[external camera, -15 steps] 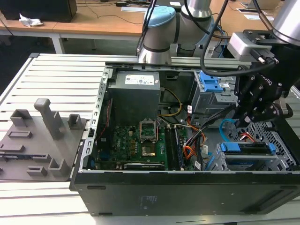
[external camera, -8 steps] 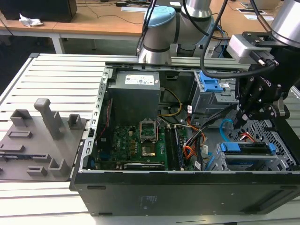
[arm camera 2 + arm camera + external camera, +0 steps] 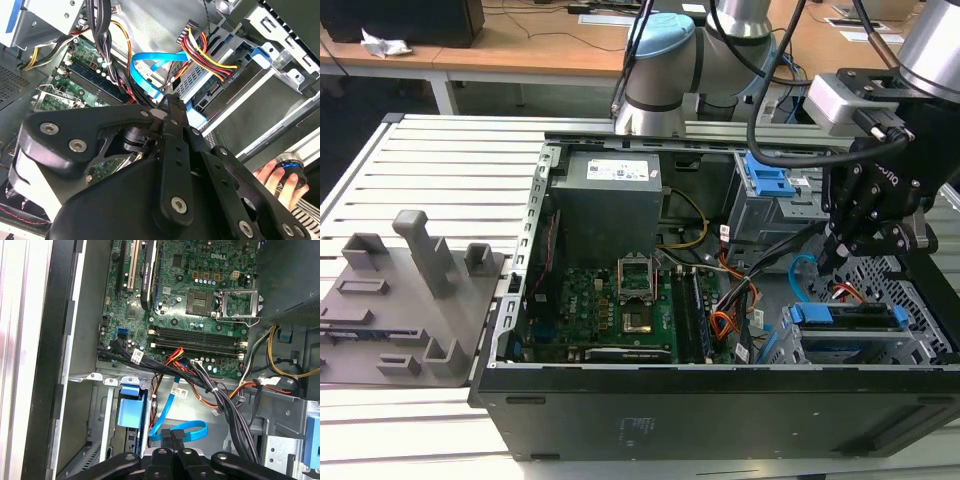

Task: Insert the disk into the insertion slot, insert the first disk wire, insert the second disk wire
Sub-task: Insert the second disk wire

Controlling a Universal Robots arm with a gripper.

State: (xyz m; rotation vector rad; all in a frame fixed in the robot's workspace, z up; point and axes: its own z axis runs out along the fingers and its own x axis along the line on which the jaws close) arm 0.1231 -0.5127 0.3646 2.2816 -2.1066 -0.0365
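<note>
Gripper (image 3: 171, 436) closed tight on second disk wire (image 3: 192, 430) — disk (image 3: 847, 316) just beside.

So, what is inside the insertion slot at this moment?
The disk sits in the insertion slot, its blue carrier edge showing in the exterior view. The first disk wire is plugged into the disk's end. The cage walls cover the rest of the disk.

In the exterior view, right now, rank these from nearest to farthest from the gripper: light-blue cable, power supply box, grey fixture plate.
1. second disk wire, a light-blue loop just beside the gripper.
2. power supply box, mid-case, toward the exterior view's left.
3. grey fixture plate, outside the case, far left.
</note>
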